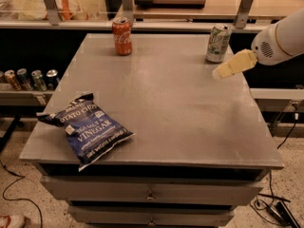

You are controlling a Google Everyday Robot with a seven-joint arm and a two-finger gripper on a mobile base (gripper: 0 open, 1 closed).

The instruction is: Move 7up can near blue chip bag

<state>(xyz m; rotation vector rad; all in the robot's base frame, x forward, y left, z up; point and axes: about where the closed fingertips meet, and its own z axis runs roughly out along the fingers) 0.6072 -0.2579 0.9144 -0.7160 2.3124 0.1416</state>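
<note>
The 7up can (218, 43), silver-white with green lettering, stands upright at the table's far right edge. The blue chip bag (89, 130) lies flat at the front left corner, partly over the edge. My gripper (222, 71) comes in from the right on a white arm, its pale yellow fingers (235, 64) pointing left and down, just in front of and to the right of the can, apart from it. It holds nothing that I can see.
A red Coca-Cola can (122, 36) stands at the far left of the grey table (171, 108). Several cans (28, 79) sit on a low shelf to the left. A counter with posts runs behind the table. Cables lie on the floor.
</note>
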